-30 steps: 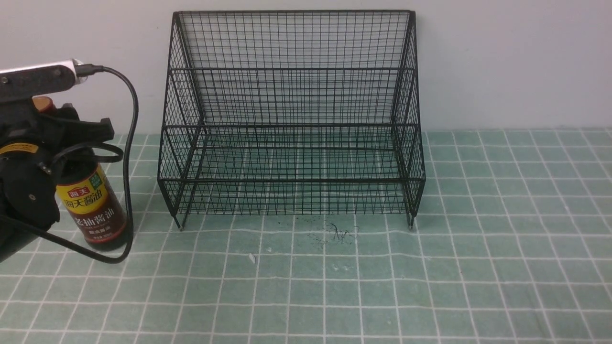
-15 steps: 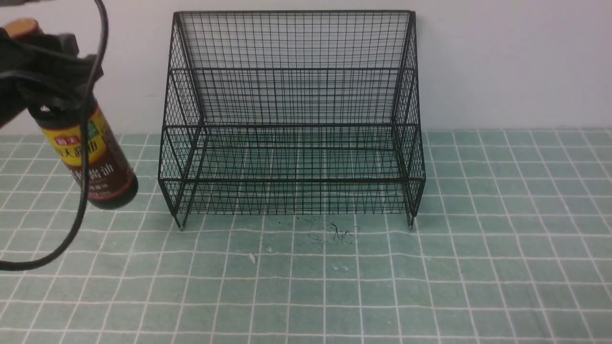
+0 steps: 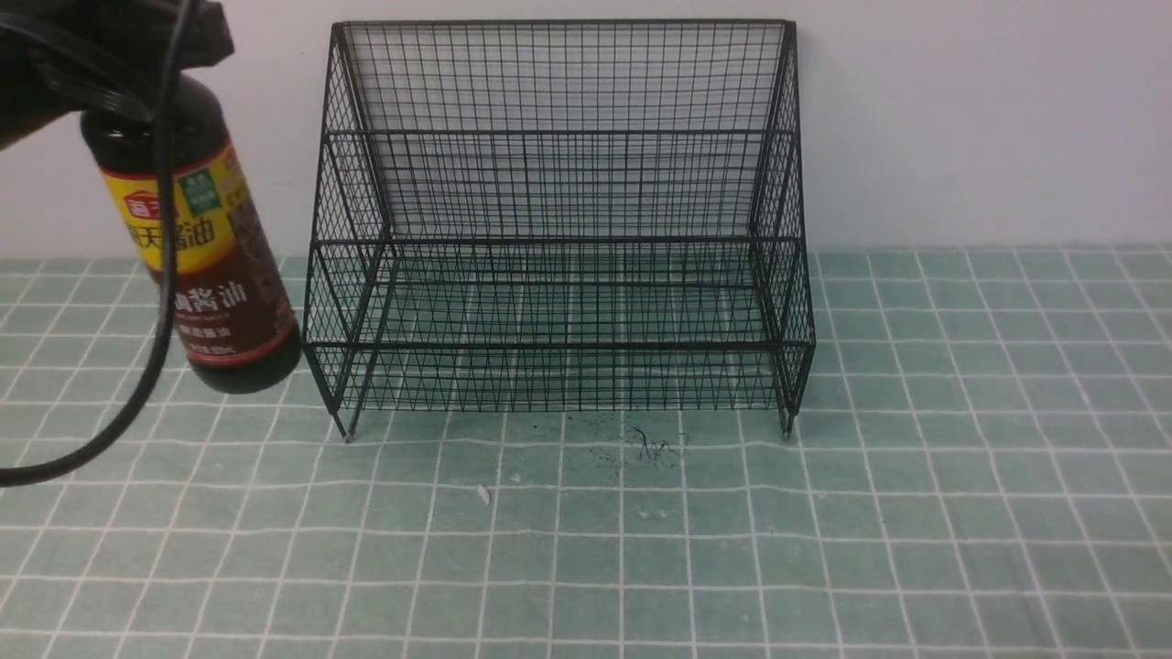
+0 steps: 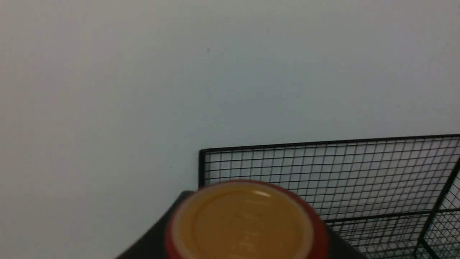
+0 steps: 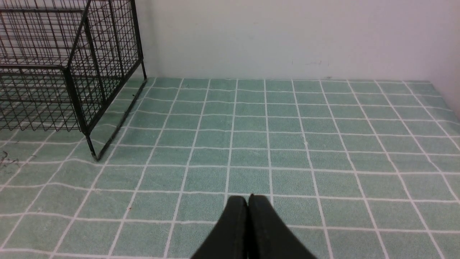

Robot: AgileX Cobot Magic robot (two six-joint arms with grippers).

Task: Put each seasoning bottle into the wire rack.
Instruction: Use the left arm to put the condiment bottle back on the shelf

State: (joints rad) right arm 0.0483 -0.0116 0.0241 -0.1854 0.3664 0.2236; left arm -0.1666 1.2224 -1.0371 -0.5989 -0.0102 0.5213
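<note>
Seasoning bottle (image 3: 218,291) is held aloft, tilted, just beside the wire rack's (image 3: 558,183) left side.
Its neck is gripped by the left jaws, base lifted clear of the tabletop (image 3: 916,458); the right jaws are seen pressed together, empty, low over the tabletop.

Soy sauce bottle (image 3: 206,265): dark glass, yellow and dark-red label with Chinese characters, reddish cap with a yellow-orange top (image 4: 246,223). It hangs clear of the tabletop (image 3: 916,513), tilted, base swung toward the rack's lower left front corner, outside the rack.

Wire rack (image 3: 558,183): black mesh, stepped tiers, sloped sides. It stands upright on short feet on the tabletop, open front facing the robot.
</note>
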